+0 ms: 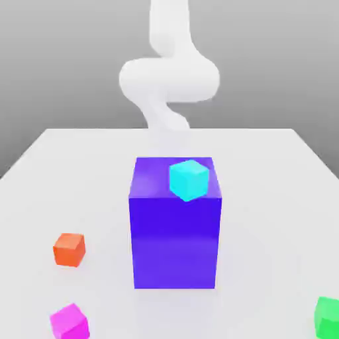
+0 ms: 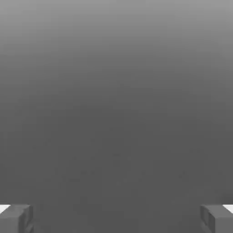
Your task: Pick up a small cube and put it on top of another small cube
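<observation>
So the glossy magenta cube (image 1: 69,322) sat at the exterior view's near left, on the table (image 1: 265,198). Gripper (image 2: 116,219) was spread wide, nothing pinched; couldn't tell which way the cube lay from it.

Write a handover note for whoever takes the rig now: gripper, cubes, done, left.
Gripper: open, holding nothing.
Small glossy magenta-pink cube: on the white table, at the exterior view's lower left.
Small orange-red cube: behind it on the table. Small green cube: at the right edge.
Small cyan cube: on top of the big purple-blue block.
Done: no small cube stacked on another.
Left: pick, lift, place, release.
</observation>
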### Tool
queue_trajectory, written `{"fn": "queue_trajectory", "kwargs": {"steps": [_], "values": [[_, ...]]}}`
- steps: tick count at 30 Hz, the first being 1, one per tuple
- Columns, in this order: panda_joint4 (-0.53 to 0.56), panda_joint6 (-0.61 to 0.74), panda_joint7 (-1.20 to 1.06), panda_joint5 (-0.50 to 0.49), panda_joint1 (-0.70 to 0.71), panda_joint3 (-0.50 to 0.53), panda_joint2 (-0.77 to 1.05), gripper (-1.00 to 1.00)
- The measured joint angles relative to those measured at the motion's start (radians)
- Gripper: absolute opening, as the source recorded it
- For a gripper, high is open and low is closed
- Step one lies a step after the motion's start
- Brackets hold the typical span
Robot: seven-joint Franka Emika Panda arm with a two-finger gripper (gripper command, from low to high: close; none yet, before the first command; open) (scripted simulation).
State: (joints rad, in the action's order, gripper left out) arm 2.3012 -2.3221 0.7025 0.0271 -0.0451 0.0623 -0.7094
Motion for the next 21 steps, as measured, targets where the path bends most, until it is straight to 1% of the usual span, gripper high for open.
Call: {"fn": "queue_trajectory", "kwargs": {"steps": [7,12,17,21], "values": [[0.004,-0.064,-0.296,0.102,-0.11,0.17,0.257,0.0],[0.005,-0.106,-0.521,0.199,-0.153,0.259,0.44,0.0],[0.007,-0.147,-0.744,0.294,-0.156,0.308,0.624,0.0],[0.009,-0.185,-0.904,0.344,-0.128,0.316,0.765,0.0]]}}
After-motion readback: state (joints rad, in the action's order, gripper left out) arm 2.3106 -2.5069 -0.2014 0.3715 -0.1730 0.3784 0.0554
